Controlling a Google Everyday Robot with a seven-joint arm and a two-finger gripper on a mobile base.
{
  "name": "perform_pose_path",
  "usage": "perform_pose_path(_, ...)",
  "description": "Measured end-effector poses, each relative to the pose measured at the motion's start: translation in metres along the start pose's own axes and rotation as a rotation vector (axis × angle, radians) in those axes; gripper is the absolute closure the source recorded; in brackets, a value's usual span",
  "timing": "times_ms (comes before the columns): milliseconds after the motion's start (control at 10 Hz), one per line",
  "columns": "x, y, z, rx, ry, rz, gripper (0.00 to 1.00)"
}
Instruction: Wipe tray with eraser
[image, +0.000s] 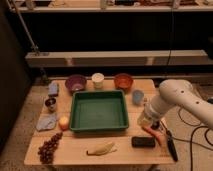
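Observation:
The green tray (98, 111) sits in the middle of the wooden table (75, 152), and I see nothing inside it. The black eraser (143, 141) lies flat on the table, in front of the tray's right front corner. My gripper (146, 120) hangs from the white arm just off the tray's right edge. It is above and behind the eraser and is not touching it.
Behind the tray stand a purple bowl (75, 82), a white cup (98, 80) and an orange bowl (123, 81), and to the tray's right a blue cup (138, 96). On the left are a metal cup (50, 103), a cloth (46, 121), a peach (63, 122) and grapes (48, 147). In front lie a banana (102, 148), a carrot (152, 134) and a black tool (170, 142).

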Motion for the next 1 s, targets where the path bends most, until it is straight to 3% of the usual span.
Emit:
perform_pose_path(200,0.008,0.011,-0.013,0.0,-0.031,-0.041,0.53)
perform_pose_path(400,0.018,0.02,-0.011,0.008,-0.06,-0.084,0.37)
perform_pose_path(1000,0.016,0.023,-0.002,0.004,-0.08,-0.086,0.37)
